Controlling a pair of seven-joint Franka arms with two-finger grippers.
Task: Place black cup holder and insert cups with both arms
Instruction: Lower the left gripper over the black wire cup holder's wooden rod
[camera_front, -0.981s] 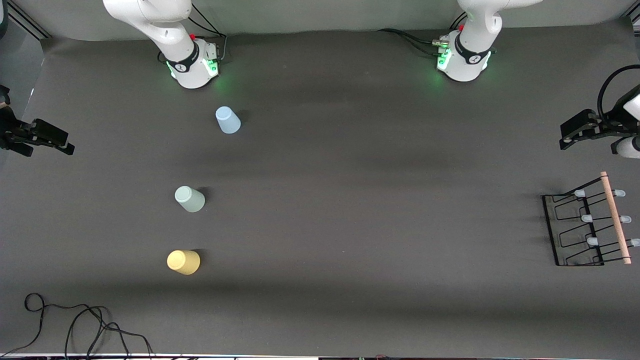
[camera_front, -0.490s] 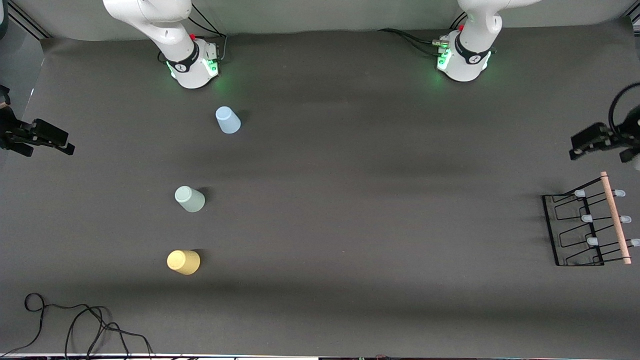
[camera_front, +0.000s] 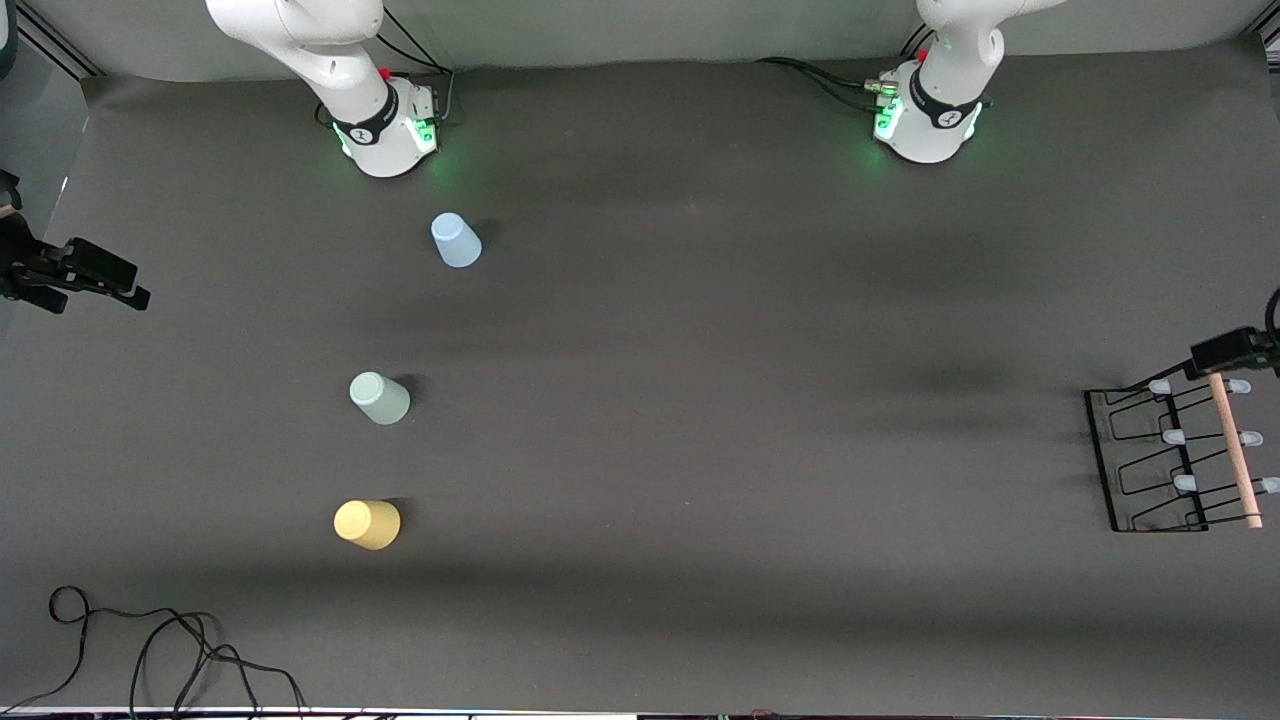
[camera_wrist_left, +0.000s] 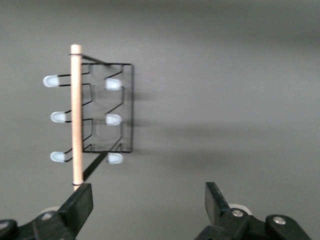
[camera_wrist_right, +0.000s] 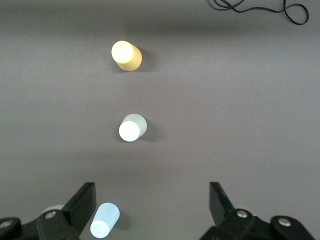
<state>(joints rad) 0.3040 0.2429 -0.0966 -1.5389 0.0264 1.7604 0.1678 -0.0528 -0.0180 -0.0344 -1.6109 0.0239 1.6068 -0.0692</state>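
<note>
Rack (camera_front: 1170, 455) sits at the left arm's end of the table, its wooden rod (camera_front: 1235, 450) on top and 6 pale-tipped prongs sticking out either side. Left gripper (camera_wrist_left: 149, 205) is over the rack's end toward the arm bases, jaws wide open, nothing between them. Thin wire looks light and stiff, and the frame could slide or tip if nudged; the rod is probably the best place to take hold, near its middle so it hangs level. Well apart, toward the right arm's end, stand 3 upturned cups: blue (camera_front: 456, 241), mint (camera_front: 380, 398), yellow (camera_front: 367, 524). These look light and slick. Right gripper (camera_wrist_right: 152, 206) waits over the table's edge, jaws open and empty.
</note>
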